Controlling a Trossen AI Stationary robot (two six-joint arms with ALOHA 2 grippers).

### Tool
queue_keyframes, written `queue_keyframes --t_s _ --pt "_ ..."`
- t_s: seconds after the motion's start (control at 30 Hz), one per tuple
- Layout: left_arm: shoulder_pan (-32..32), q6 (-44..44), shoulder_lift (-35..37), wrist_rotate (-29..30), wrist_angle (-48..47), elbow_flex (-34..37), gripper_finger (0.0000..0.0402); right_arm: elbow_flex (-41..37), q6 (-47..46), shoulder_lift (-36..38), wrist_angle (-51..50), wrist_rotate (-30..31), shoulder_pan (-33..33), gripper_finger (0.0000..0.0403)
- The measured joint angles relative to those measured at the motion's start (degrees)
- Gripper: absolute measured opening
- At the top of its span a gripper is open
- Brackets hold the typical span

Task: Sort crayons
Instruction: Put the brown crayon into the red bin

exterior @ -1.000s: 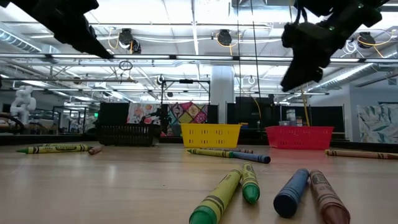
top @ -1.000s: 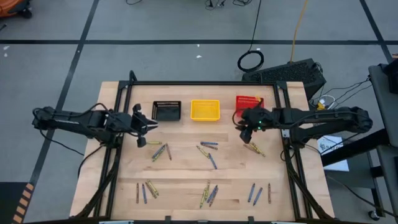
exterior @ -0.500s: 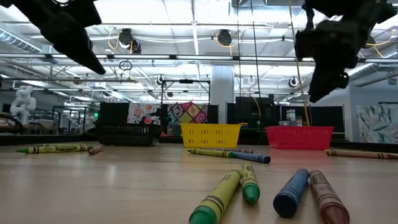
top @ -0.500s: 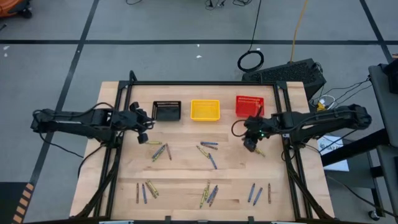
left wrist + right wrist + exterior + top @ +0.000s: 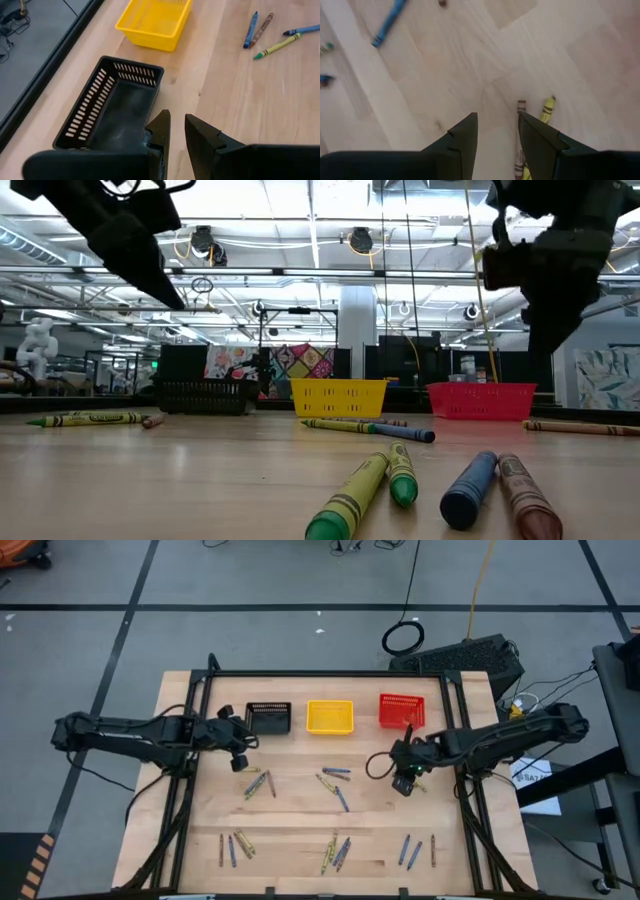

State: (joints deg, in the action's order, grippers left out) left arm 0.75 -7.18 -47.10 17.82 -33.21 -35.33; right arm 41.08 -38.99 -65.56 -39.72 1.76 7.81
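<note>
I'm hovering the right gripper (image 5: 497,122), fingers parted and empty, over thin brownish-red and olive-yellow wax crayons (image 5: 546,109) on the pale wooden table (image 5: 300,815), while the left gripper (image 5: 175,125), slightly parted and empty, is hanging by the black mesh basket (image 5: 107,107).

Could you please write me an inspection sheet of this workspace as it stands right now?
Surface: wooden table in a black frame, dry and unmarked.
Job's things: crayons lie scattered in small groups; a brownish-red and a yellow one sit by the right gripper. Black basket, yellow basket and red basket stand in a row at the far edge; the black and yellow ones look empty.
Clutter: nothing seen on the table.
Grippers: left gripper hovers beside the black basket, holding nothing; right gripper open, low over the two crayons.
Cables: coiled cable on the floor.
Surroundings: grey tiled floor; no person seen.
</note>
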Motion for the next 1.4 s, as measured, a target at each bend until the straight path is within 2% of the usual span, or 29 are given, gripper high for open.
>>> queue_keyframes --t_s 0.6,1.4 --pt "0.0 0.0 -1.3 0.0 -0.1 0.0 0.0063 0.0 2.8 -11.1 0.5 0.1 0.6 0.0128" --pt "0.0 0.0 -1.3 -0.1 -0.2 0.0 0.0063 0.0 3.8 -14.3 2.2 1.8 0.6 0.0128"
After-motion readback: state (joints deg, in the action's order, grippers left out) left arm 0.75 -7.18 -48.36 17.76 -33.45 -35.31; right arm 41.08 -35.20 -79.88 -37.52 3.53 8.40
